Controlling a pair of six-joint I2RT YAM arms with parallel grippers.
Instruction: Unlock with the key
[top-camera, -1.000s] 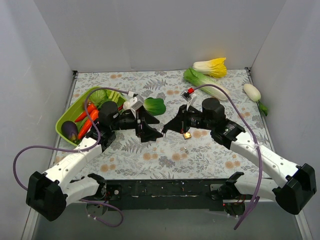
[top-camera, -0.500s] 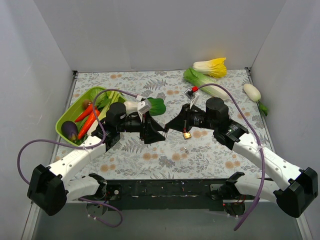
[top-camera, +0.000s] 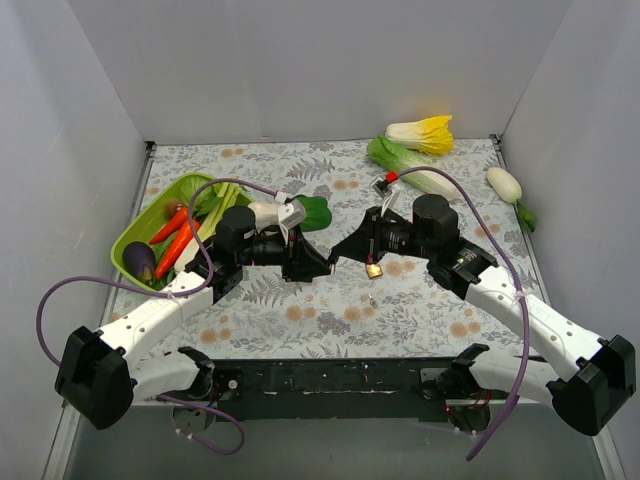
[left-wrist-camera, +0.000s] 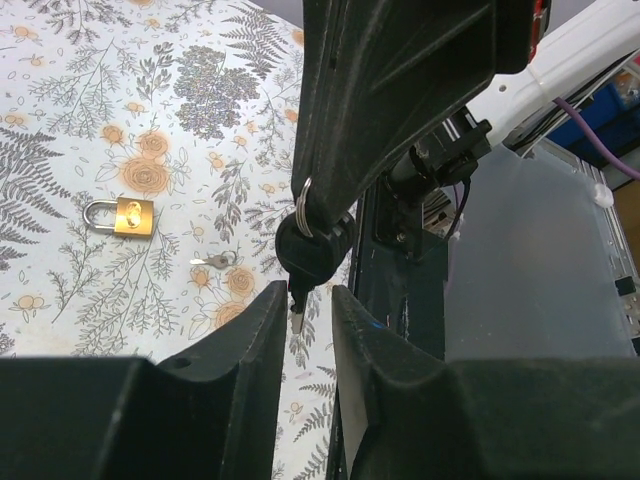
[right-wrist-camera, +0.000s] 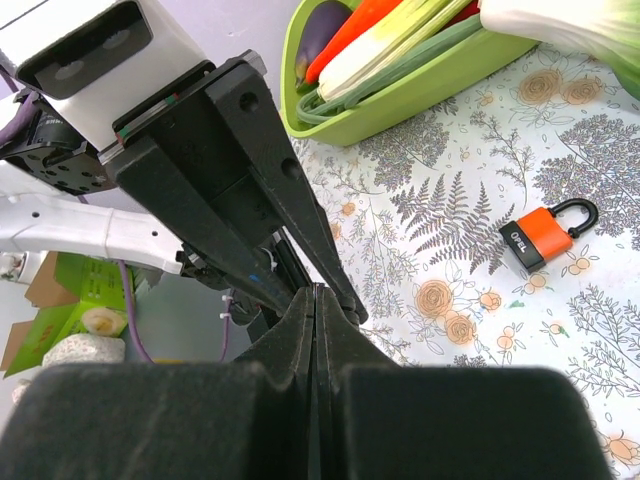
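My right gripper (top-camera: 340, 255) is shut on a metal ring (left-wrist-camera: 303, 205), and a black-headed key (left-wrist-camera: 312, 250) hangs from that ring. My left gripper (left-wrist-camera: 310, 297) has come up under it. Its jaws stand narrow on either side of the key's blade (left-wrist-camera: 297, 318), with a gap still showing. In the right wrist view my right gripper (right-wrist-camera: 316, 295) is pressed shut, with the left fingers (right-wrist-camera: 290, 215) right ahead of it. A brass padlock (top-camera: 374, 270) (left-wrist-camera: 128, 217) lies on the cloth. An orange padlock (right-wrist-camera: 541, 242) lies farther off.
A small loose key (left-wrist-camera: 215, 262) lies near the brass padlock. A green basket (top-camera: 128, 250) of carrots and an eggplant sits at the left. A bok choy (top-camera: 312, 212) lies mid-table. A cabbage (top-camera: 405, 165), a yellow chicory (top-camera: 425, 132) and a white radish (top-camera: 504, 183) lie at the back right.
My left gripper has moved right to meet the right one, and its jaws have narrowed from wide open to close around the hanging key. The right gripper has stayed shut.
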